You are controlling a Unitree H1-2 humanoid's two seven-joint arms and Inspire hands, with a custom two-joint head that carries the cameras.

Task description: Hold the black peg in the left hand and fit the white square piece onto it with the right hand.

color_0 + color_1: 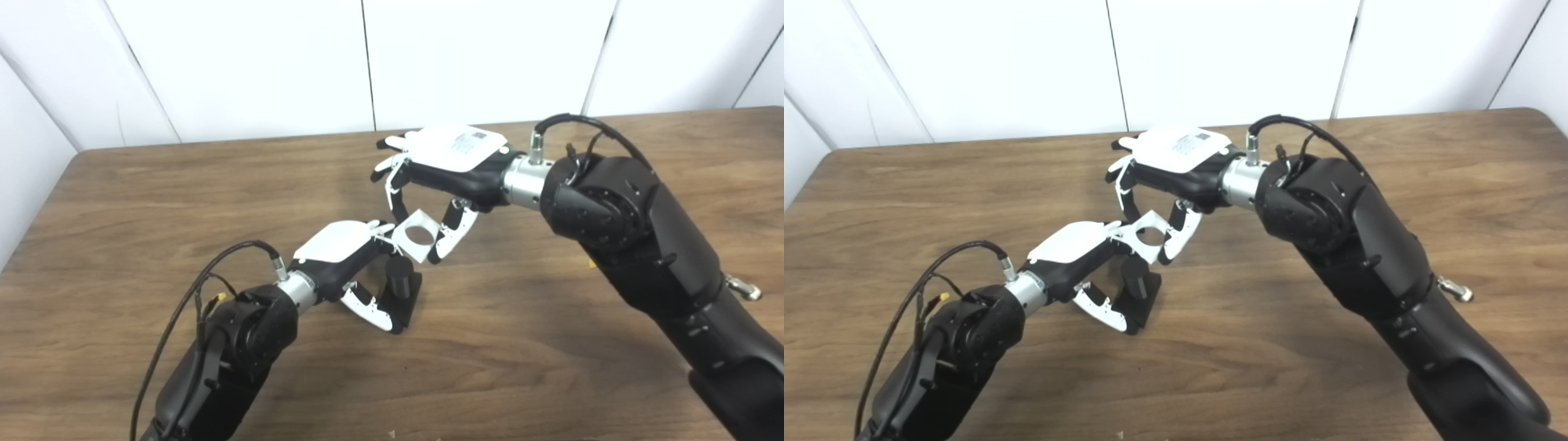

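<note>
my left hand (349, 263) reached in low from the lower left, palm down, fingers and thumb curled around the black peg (401, 277). my right hand (447, 168) extended from the right, higher and farther back, forearm angled inward, hand nearly level and pointed left, pinching the white square piece (416, 235) above the peg.

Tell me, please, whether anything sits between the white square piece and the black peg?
Nothing visible does: the white square piece, held in the right hand, hangs just above the black peg in the left hand.
</note>
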